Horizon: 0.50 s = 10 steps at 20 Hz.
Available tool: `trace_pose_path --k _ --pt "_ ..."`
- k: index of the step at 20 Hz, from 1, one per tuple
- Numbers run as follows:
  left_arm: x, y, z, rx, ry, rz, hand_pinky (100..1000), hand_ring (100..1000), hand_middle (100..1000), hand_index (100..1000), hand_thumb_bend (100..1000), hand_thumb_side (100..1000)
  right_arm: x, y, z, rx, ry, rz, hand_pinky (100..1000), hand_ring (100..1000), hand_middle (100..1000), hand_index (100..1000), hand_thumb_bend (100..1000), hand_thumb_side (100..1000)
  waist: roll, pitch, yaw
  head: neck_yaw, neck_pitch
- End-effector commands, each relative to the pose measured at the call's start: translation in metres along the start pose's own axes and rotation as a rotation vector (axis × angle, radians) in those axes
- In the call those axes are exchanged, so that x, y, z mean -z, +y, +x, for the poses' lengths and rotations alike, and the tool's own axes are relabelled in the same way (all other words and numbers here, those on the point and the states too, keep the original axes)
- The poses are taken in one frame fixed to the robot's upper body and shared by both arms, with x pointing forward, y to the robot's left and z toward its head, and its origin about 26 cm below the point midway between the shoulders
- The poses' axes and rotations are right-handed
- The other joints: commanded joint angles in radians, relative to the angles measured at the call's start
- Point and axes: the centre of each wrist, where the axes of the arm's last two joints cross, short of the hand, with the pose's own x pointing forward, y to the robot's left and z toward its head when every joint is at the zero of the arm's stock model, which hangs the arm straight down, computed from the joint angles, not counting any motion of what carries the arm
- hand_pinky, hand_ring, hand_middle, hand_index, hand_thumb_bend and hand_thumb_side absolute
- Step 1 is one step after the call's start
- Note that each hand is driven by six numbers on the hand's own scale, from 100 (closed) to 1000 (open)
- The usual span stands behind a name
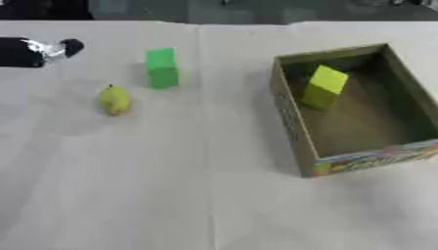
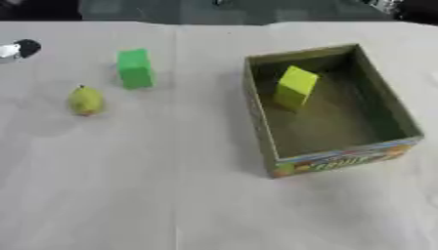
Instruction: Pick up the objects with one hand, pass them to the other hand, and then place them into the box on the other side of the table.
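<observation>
A green block (image 1: 161,67) stands upright on the left half of the table. A yellow-green pear (image 1: 114,99) lies just in front of it, to its left. An open cardboard box (image 1: 295,122) sits on the right side, and a yellow block (image 1: 324,87) leans inside it near the back left corner. My left hand (image 1: 44,50), black with silver, comes in at the far left edge, well clear of the green block and pear and holding nothing I can see. A dark and silver bit (image 2: 395,5) shows in the top right corner; no right hand can be made out.
The table is covered with a pale cloth (image 1: 171,185) with a seam running down the middle. The box has a colourful printed front wall (image 1: 376,160). The table's far edge meets a dark floor at the top.
</observation>
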Motion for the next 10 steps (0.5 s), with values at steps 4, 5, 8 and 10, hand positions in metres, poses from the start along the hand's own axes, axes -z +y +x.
trace_pose_path --k 4,5,8,10 --pt "0.011 0.022 0.002 0.095 -0.017 -0.172 854 812 721 825 634 554 0.002 -0.009 0.012 -0.012 -0.026 -0.018 879 714 748 859 447 417 0.018 -0.014 -0.001 -0.005 0.004" --pt "0.014 0.023 0.005 0.107 -0.028 -0.192 856 815 725 827 638 553 0.002 -0.009 0.011 -0.01 -0.024 -0.019 879 713 747 858 447 418 0.018 -0.015 -0.001 -0.006 0.003" --pt "0.025 0.026 0.013 0.139 -0.056 -0.236 861 820 735 833 646 556 0.003 -0.009 0.011 -0.007 -0.021 -0.02 879 712 746 857 447 418 0.019 -0.017 -0.001 -0.009 0.004" --pt "0.032 0.027 0.018 0.152 -0.073 -0.255 862 821 736 835 646 557 0.002 -0.009 0.011 -0.006 -0.02 -0.022 879 710 745 857 447 418 0.02 -0.018 0.0 -0.012 0.004"
